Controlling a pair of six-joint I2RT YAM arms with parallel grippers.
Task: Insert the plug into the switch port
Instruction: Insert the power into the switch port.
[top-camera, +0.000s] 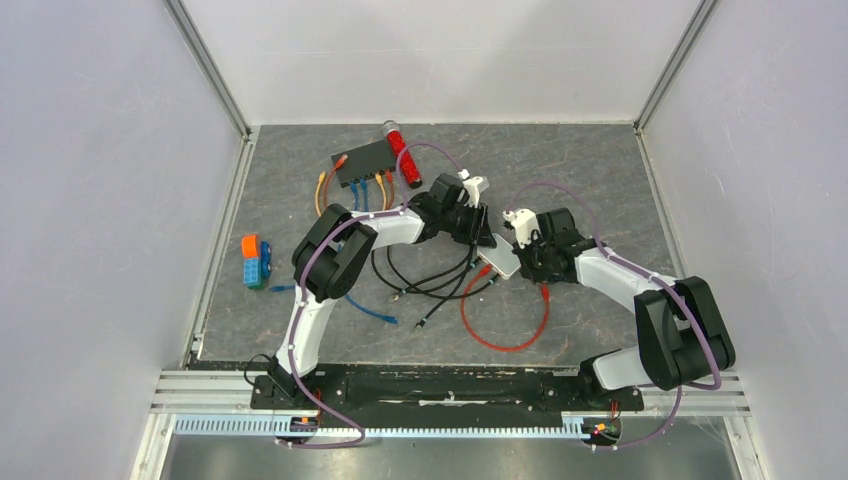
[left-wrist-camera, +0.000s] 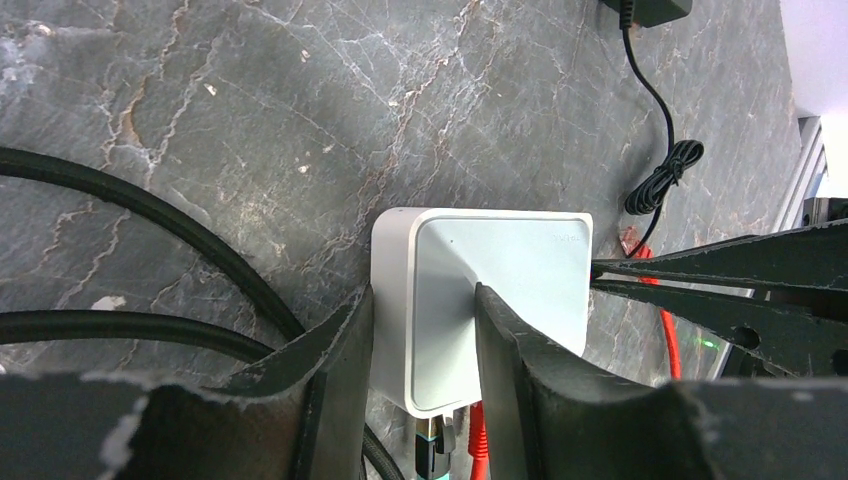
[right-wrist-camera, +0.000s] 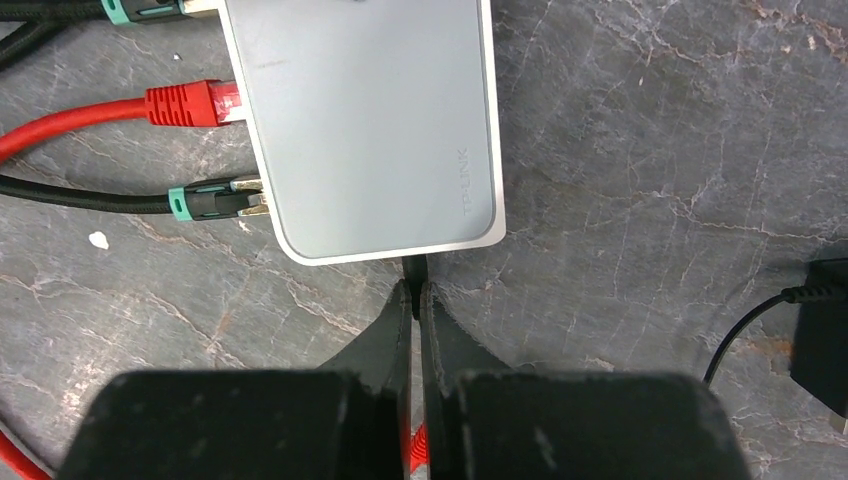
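White box (left-wrist-camera: 500, 290) lying flat on the grey stone-patterned mat (top-camera: 600, 170), between the two grippers. Left gripper (left-wrist-camera: 425, 300): fingers spread, one finger (left-wrist-camera: 340, 350) along the box's side wall, the other over its top face, so that one edge of the box sits between them; whether they press on it cannot be told. Right gripper (right-wrist-camera: 415, 290): fingers closed on a thin black plug, which meets the box's opposite edge.

On the box side to the left of the right gripper's tip, a red plug (right-wrist-camera: 190, 103) is seated in a socket, with its red cable (right-wrist-camera: 70, 120) running off further left. Black cables with teal collars (right-wrist-camera: 205, 200) are plugged in on either side of it. The red cable's loose end (top-camera: 545, 293) lies on the mat just beside the right gripper, on its near side.

The switch port (top-camera: 368, 175) is on the edge of the white box, where the right gripper's black plug meets it. It is between the grippers, right at the right gripper's fingertips. Blue and orange leads already fill several sockets on the near long edge of the flat black switch. A red cylinder (top-camera: 403, 153) lies against the black switch's end nearest the left gripper
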